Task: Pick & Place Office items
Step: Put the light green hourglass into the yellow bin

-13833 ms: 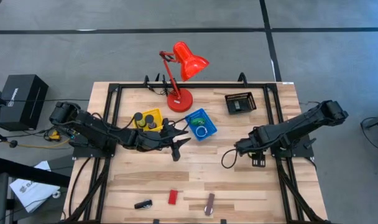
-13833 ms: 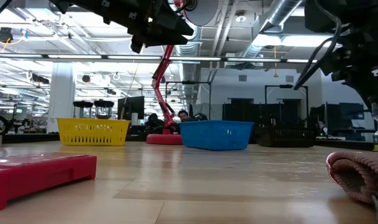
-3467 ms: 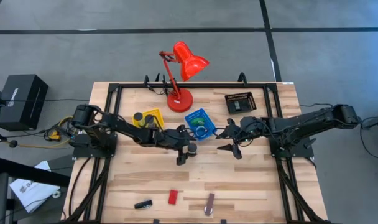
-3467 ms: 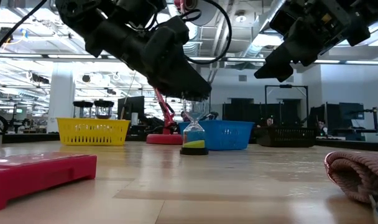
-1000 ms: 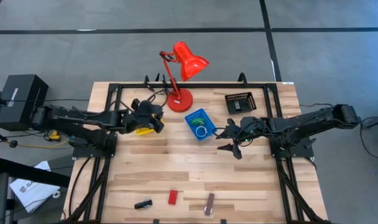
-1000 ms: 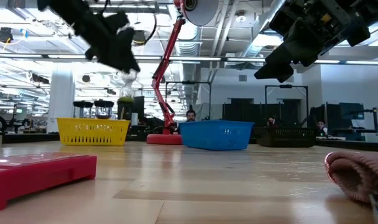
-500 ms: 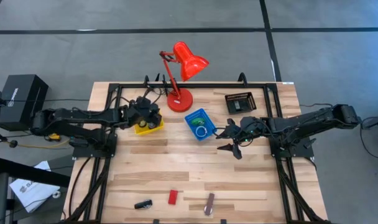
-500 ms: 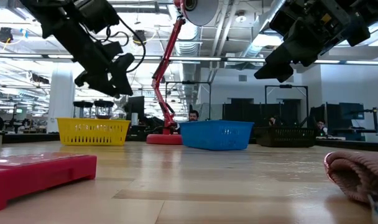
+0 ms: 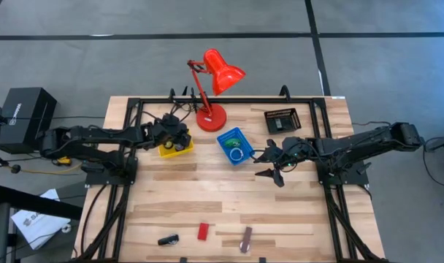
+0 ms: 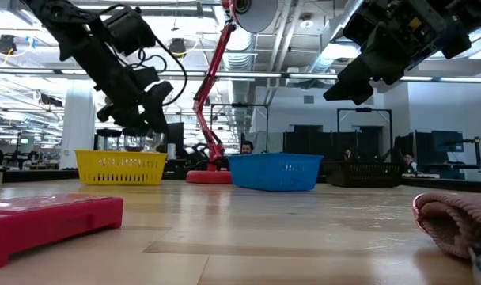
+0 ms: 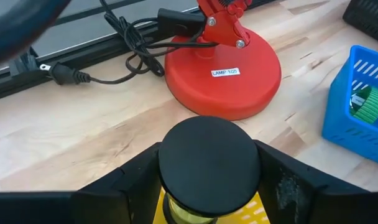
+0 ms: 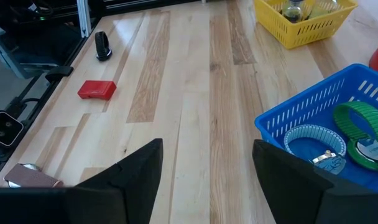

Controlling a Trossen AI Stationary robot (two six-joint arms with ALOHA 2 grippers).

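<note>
Red lamp base [image 11: 223,74], "LAMP 100" label.

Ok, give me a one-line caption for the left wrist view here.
Left gripper holds a black-capped item over the yellow tray, beside the red lamp base and blue tray.

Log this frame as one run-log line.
left gripper: over yellow mesh tray, round black-capped piece between fingers | right gripper: open, waiting beside blue mesh tray

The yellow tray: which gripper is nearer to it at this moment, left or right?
Left. The left gripper hangs directly over the yellow tray, holding a black-capped item. The right gripper hovers open far off, beyond the blue tray.
</note>
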